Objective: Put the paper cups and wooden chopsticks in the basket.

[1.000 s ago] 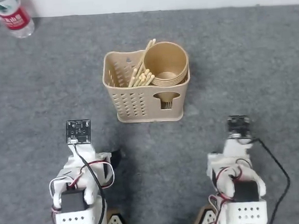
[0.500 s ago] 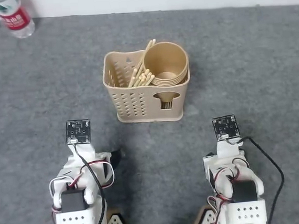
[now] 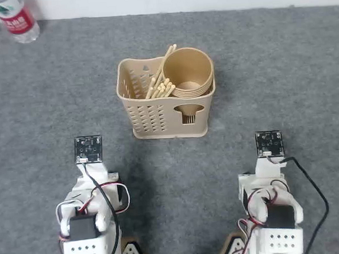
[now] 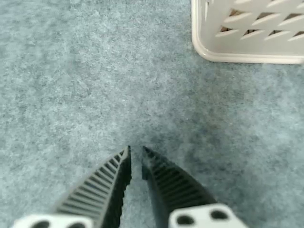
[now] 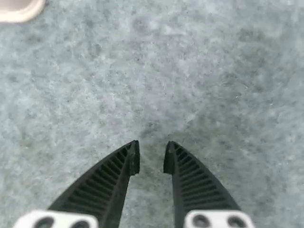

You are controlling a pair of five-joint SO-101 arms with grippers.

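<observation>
From the high view, the task looks done. The basket [image 3: 157, 119] stands upright in the middle of the grey worktop [image 3: 281, 68]. The cups [image 3: 188, 74] sit nested in one stack in its right part. The chopsticks [image 3: 160, 84] stand in a bundle just beside the stack, leaning against it, with their tips above the rim. I see no cup or chopstick lying loose on the worktop. Both arms sit at the near edge, well apart from the basket, the left arm [image 3: 89, 183] on one side and the right arm [image 3: 270, 178] on the other. A bottle [image 3: 16, 18] lies at the far left corner. My guess is that the next move calls for nothing more than parking the arms. A last check that the chopsticks will not tip out would be sensible.

In the left wrist view, the left tool [image 4: 136, 154] is clenched to a thin slit and holds nothing. It hangs over bare carpet, with a slotted corner of the basket [image 4: 247, 42] farther off.

In the right wrist view, the right tool [image 5: 151, 149] is slightly released, its tips a little apart, and it is empty. It too is over carpet, with a basket corner [image 5: 16, 9] just at the edge.
</observation>
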